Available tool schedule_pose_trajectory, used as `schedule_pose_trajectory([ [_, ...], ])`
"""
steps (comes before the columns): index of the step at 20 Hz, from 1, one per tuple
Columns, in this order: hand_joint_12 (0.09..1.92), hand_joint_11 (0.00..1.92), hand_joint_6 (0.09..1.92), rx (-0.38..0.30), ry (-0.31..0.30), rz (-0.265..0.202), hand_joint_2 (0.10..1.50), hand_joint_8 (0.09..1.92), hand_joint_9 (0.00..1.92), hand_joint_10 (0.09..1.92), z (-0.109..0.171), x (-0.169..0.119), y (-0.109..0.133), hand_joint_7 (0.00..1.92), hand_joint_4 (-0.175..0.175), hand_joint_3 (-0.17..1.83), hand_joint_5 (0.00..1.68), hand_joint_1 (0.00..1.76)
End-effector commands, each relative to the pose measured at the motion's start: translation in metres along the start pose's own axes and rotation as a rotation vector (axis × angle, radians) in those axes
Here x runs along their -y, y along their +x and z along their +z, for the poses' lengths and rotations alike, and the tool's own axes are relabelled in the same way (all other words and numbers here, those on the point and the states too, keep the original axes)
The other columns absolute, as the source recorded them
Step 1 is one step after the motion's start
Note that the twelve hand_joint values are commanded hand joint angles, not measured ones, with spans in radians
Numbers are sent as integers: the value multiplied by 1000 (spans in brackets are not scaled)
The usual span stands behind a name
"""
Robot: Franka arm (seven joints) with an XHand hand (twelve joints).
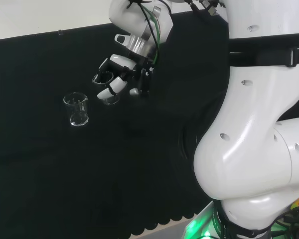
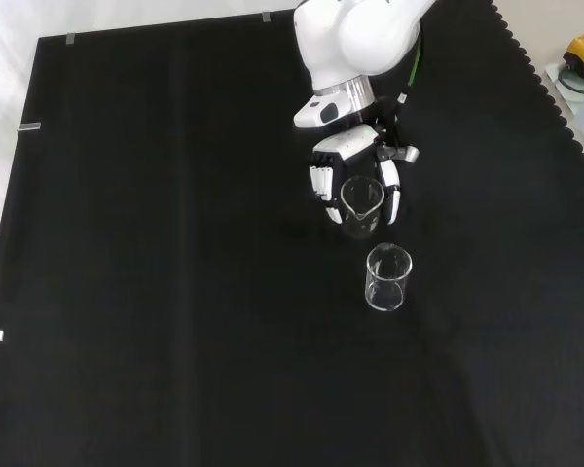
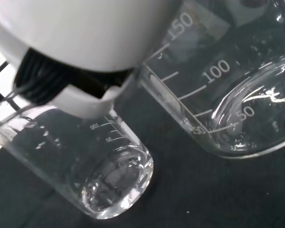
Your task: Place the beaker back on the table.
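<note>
Curled fingers of the hand wrap a clear glass beaker just above the middle of the front view, gripping its sides so it stays upright with its spout rim up. Whether its base touches the black cloth is unclear. A second beaker stands free just below it, near enough that setting down calls for care.

Glossy white rounded arm links, black band, green cables; hand black-and-white, silver, probably metal, wrist collar.
</note>
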State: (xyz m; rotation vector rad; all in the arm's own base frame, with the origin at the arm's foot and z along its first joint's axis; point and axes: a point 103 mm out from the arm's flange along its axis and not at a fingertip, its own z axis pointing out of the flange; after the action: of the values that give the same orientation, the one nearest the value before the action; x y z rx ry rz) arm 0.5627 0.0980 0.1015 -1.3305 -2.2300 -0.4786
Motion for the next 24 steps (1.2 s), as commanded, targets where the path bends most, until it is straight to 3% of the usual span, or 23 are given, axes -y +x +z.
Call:
schedule_pose_trajectory([
  [1,695,1347,642,-27,-13,-8,463,428,1647,87,6,-6,-12,1538,-175,861,1279,1450],
  [18,697,1339,662,-37,-50,-9,467,445,1635,87,25,-4,-25,1536,-175,857,1273,1449],
  [21,697,1328,488,-16,-43,-6,568,534,1576,87,28,-2,-28,1434,-175,691,1353,1439],
  [24,694,1317,446,-9,-40,-1,593,550,1559,87,31,0,-31,1415,-175,648,1370,1436],
])
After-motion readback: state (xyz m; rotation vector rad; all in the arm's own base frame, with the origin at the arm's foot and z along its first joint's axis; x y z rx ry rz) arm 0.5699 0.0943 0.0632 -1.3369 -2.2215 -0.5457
